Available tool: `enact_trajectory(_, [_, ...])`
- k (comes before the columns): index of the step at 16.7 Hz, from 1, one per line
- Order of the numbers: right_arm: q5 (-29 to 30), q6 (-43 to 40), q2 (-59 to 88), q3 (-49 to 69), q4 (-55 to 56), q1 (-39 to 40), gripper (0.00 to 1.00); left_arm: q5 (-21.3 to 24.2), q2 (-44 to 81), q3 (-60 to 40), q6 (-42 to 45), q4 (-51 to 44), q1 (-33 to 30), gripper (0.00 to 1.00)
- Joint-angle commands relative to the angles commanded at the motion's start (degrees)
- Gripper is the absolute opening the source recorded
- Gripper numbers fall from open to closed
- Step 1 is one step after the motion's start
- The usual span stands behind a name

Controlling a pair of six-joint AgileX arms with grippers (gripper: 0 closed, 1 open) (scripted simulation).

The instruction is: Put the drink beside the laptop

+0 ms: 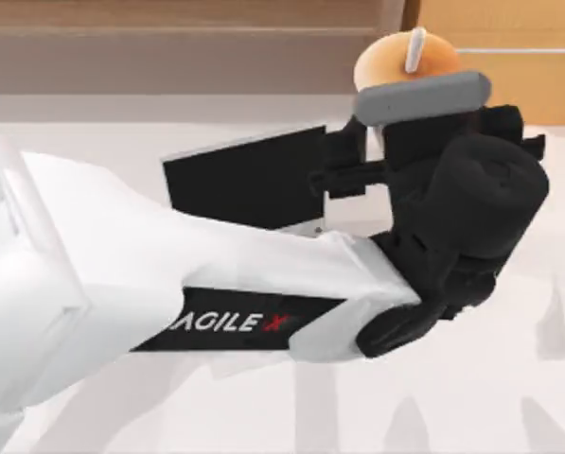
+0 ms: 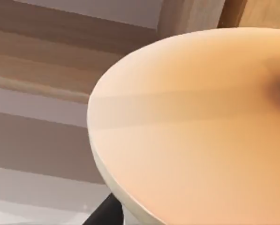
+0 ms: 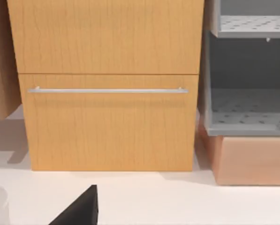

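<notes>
One drink [image 1: 404, 59] in left jaws.

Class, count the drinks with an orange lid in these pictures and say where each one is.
1. The drink is held up toward the table's far edge, just right of the laptop, in the left arm's gripper. Others could be hidden behind that arm.

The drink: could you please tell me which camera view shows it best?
The top view: the drink shows its orange domed lid and white straw behind the left arm, beside the laptop, though the arm hides its body. The left wrist view gives just the lid, very close.
</notes>
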State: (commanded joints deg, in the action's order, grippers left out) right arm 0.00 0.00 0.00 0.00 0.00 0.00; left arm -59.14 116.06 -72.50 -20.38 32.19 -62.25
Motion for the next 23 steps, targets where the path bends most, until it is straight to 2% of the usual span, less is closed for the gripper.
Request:
enact_trajectory(4, [0.00, 0.00, 0.00, 0.00, 0.00, 0.00, 1.00, -4.66, 3.33, 1.90, -1.72, -6.16, -6.45, 0.00])
enact_trajectory(11, [0.00, 0.00, 0.00, 0.00, 0.00, 0.00, 1.00, -5.20, 3.68, 1.94, -1.82, -6.73, -6.91, 0.00])
enact_trajectory(23, [0.00, 0.00, 0.00, 0.00, 0.00, 0.00, 1.00, -7.15, 2.13, -1.83, -2.92, 3.62, -7.21, 0.00])
